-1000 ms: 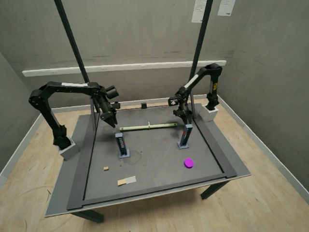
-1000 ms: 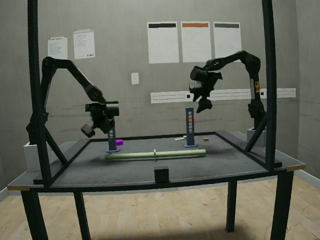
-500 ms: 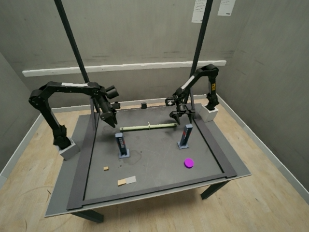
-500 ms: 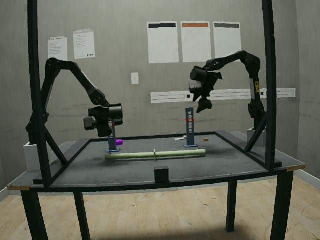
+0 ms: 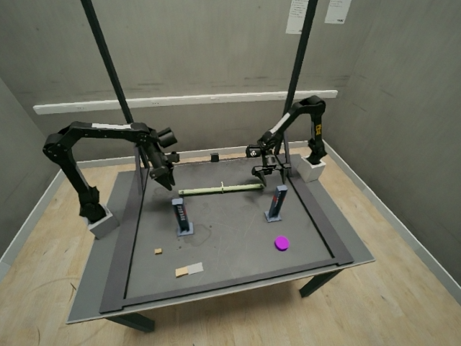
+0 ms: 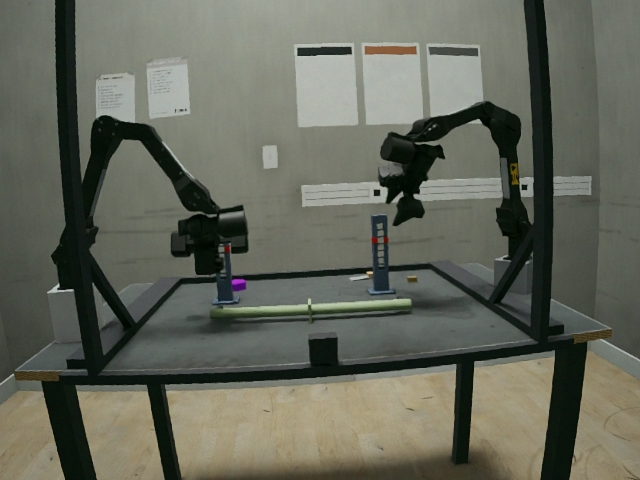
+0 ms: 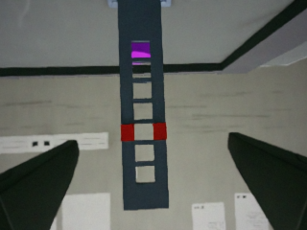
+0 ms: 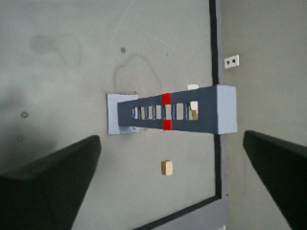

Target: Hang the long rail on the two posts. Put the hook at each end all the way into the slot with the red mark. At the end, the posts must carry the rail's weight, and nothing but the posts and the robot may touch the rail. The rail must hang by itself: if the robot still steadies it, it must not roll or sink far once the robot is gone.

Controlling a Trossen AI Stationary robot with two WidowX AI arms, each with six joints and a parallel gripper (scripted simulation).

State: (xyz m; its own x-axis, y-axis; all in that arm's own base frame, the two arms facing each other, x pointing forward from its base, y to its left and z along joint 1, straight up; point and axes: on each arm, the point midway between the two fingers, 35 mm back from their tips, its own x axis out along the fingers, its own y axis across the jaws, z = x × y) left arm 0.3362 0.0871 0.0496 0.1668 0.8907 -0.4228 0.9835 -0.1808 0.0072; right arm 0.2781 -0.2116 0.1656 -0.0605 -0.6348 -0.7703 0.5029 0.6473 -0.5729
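Note:
The long pale green rail lies flat on the table behind the two posts; it also shows in the exterior view. Two blue slotted posts stand upright, each with a red mark. My left gripper is open and empty, low over the rail's end by the post near the purple disc. It faces that post. My right gripper is open and empty, higher up near the rail's other end, looking down on the other post.
A purple disc lies in front of one post. A small tan cube and a tan and white flat piece lie near the front. A black block sits at the back edge. Black frame bars stand at the table's sides.

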